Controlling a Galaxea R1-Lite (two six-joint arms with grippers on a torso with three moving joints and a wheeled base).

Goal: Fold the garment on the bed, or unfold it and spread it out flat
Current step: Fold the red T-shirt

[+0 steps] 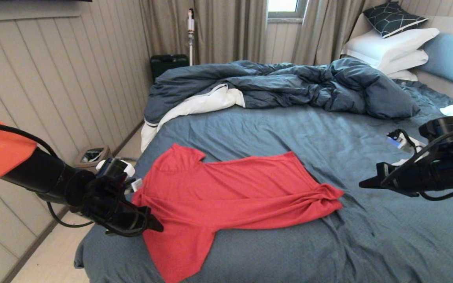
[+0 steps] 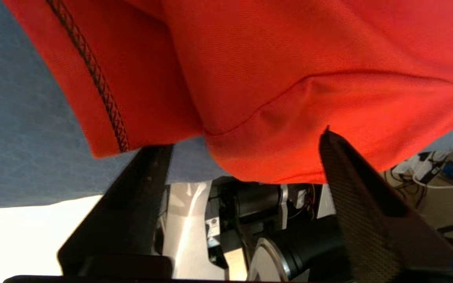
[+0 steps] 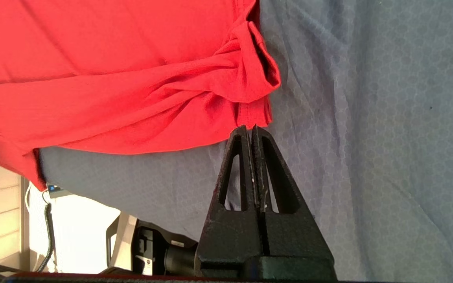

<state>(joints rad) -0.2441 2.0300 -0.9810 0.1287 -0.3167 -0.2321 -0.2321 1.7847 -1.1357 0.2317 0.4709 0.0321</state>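
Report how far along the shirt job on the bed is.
Done: the red T-shirt lies mostly spread across the bed. In hand: nothing is held; the left gripper is open at the shirt's near left edge, and the right gripper is shut, off the cloth to the right. Left: the bunched, twisted end nearest the right gripper and the sleeve hanging off the bed's near edge need flattening.

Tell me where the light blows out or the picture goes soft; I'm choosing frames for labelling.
Head view: window glares white, T-shirt evenly lit and sharp. Left wrist view: floor patch blown out, cloth close and slightly soft. Right wrist view: bright patch washed out, bed weave crisp.
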